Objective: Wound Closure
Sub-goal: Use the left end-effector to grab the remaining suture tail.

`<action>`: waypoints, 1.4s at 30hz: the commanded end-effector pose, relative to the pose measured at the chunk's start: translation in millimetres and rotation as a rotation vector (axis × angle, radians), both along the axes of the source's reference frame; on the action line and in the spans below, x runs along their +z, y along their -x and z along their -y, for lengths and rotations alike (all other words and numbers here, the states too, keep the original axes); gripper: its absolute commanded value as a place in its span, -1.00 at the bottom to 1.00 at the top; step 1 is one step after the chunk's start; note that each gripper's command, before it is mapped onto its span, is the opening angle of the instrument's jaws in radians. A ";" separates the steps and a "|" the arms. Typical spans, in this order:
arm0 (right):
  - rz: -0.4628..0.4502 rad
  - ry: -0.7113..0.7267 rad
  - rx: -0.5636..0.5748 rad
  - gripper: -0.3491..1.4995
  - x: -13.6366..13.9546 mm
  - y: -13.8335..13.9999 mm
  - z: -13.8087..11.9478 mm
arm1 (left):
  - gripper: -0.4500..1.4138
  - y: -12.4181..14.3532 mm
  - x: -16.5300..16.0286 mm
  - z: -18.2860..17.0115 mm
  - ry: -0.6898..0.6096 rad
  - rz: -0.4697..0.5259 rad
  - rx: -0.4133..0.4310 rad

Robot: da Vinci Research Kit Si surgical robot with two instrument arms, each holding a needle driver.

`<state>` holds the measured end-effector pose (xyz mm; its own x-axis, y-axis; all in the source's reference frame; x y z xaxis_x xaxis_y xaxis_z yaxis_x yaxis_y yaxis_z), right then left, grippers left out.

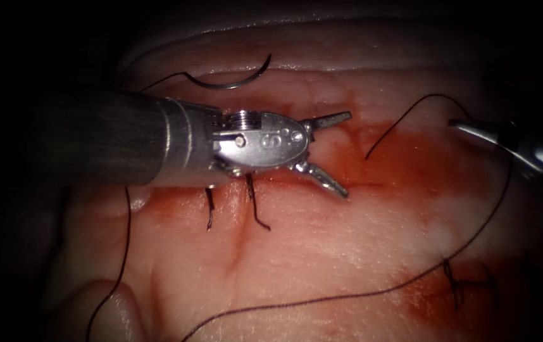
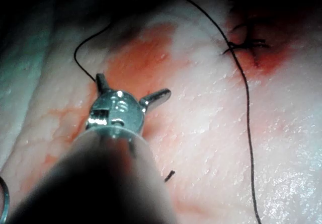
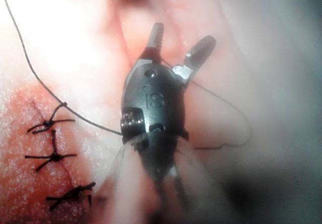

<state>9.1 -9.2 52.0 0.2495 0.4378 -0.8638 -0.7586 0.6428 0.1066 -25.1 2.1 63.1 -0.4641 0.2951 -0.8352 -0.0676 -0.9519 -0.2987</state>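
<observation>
Left tool hangs closest, jaws wide open over the cut, holding nothing. Needle lies free on the tissue toward its far edge, not in it. Right tool at the right edge: jaws open in its wrist view, thread prob. just draped, not gripped. Risk: slack thread snagging on open jaws, dragging the needle.

Right gripper cut off at edge.
</observation>
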 end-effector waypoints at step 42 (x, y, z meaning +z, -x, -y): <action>-0.005 -0.031 -0.071 0.82 2.5 -4.4 2.2 | -1.00 -4.5 3.8 6.4 0.092 -0.295 0.223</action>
<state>12.7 -11.1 54.1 0.2811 0.4465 -0.8495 -0.7112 0.6912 0.1280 -20.0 -4.2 66.4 -0.7338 0.0895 -0.6734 0.0743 -0.9748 -0.2106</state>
